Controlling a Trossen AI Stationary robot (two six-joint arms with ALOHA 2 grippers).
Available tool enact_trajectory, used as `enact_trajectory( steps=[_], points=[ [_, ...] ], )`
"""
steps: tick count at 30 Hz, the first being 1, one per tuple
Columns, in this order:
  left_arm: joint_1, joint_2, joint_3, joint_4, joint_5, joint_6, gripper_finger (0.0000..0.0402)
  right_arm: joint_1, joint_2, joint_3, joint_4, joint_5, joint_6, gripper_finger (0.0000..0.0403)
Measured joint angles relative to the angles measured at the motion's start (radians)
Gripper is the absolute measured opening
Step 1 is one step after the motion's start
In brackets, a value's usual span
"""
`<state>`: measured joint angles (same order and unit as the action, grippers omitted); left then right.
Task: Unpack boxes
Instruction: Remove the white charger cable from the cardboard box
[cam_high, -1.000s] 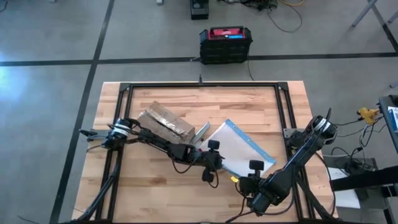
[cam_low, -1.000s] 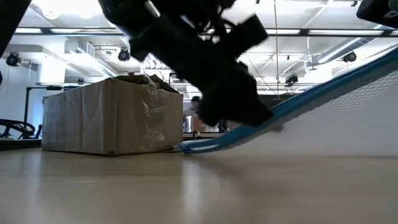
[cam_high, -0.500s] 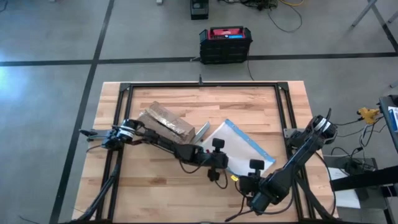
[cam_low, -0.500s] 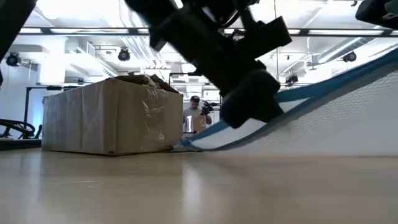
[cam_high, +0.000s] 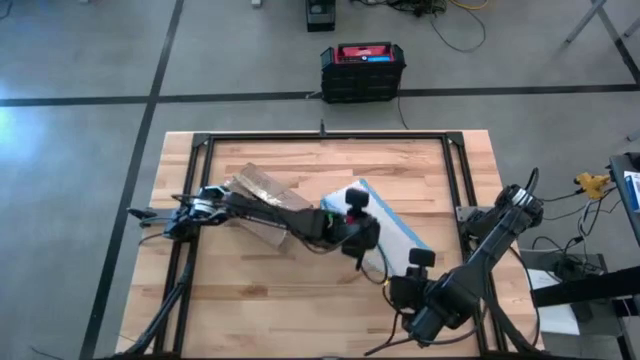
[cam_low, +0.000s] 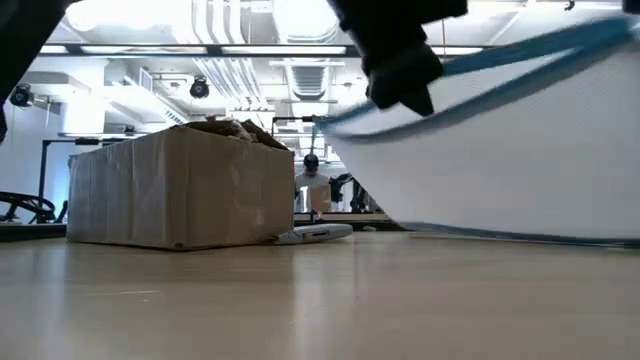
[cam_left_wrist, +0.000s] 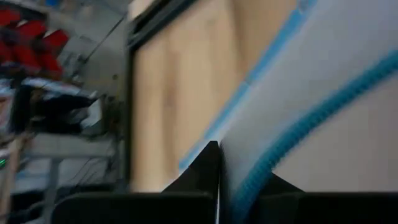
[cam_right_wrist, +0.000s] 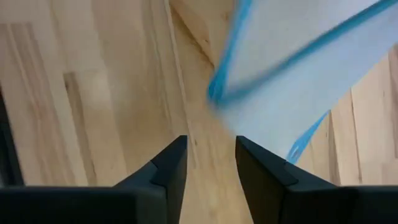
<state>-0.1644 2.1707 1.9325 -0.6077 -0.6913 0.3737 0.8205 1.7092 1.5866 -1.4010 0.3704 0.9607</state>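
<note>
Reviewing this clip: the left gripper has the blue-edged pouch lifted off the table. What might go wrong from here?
1. The left gripper pinches the pouch only at its edge, and the sheet sags; it may slip out.
2. The right gripper is open just below the hanging pouch, apart from it; the sheet could snag on its fingers.
3. The left arm reaches across the cardboard box; swinging back, it might nudge the box.
</note>
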Motion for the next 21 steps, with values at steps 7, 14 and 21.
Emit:
enact_trajectory(
  steps=[7, 14, 21],
  points=[
    [0.072, -0.065, 0.139, -0.253, -0.082, -0.052, 0.0, 0.037, -0.001, 0.019, -0.031, -0.004, 0.065, 0.0145],
    [0.13, -0.237, 0.232, -0.601, -0.191, -0.216, 0.0, 0.041, 0.006, 0.017, -0.032, 0.068, 0.072, 0.0149],
    [0.134, -0.499, 0.255, -0.731, -0.19, -0.442, 0.0, 0.015, 0.006, 0.014, 0.038, 0.517, -0.009, 0.0126]
  ],
)
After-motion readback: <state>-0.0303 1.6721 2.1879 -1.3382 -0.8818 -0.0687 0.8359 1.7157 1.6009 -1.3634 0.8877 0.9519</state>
